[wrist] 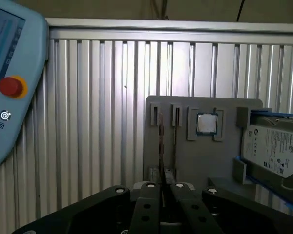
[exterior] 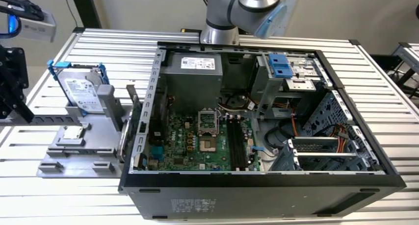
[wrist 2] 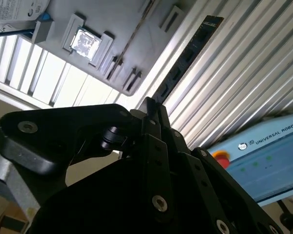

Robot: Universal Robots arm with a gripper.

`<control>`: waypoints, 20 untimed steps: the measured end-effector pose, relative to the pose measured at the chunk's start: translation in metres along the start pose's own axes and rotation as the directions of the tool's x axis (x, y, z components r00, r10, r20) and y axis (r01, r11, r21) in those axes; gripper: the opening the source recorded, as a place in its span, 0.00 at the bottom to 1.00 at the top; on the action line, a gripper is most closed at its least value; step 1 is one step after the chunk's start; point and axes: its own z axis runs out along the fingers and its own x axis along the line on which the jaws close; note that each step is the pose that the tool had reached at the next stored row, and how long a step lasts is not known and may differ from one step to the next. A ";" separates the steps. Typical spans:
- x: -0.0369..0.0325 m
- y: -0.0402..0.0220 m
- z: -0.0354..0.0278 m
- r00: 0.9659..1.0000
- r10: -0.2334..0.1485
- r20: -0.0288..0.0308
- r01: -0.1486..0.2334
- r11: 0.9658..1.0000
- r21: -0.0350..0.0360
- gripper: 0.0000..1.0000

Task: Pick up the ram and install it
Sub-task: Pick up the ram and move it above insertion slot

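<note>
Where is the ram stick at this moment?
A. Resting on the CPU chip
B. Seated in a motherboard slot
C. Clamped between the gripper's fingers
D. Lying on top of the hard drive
C: in the second wrist view the ram runs straight out from the closed fingertips of the gripper, seen against the slatted table.

Open computer case, grey holder with hard drive, CPU chip, slatted table
</note>
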 end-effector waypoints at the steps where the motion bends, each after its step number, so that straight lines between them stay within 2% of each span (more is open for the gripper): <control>1: 0.0000 0.0000 -0.0025 1.000 0.000 0.000 0.000 1.000 0.000 0.00; 14: -0.0002 0.0005 -0.0357 1.000 0.000 0.000 0.000 1.000 0.000 0.00; 16: -0.0002 0.0006 -0.0385 1.000 0.000 0.000 0.000 1.000 0.000 0.00; 20: -0.0002 0.0006 -0.0389 1.000 0.000 0.000 0.000 1.000 0.000 0.00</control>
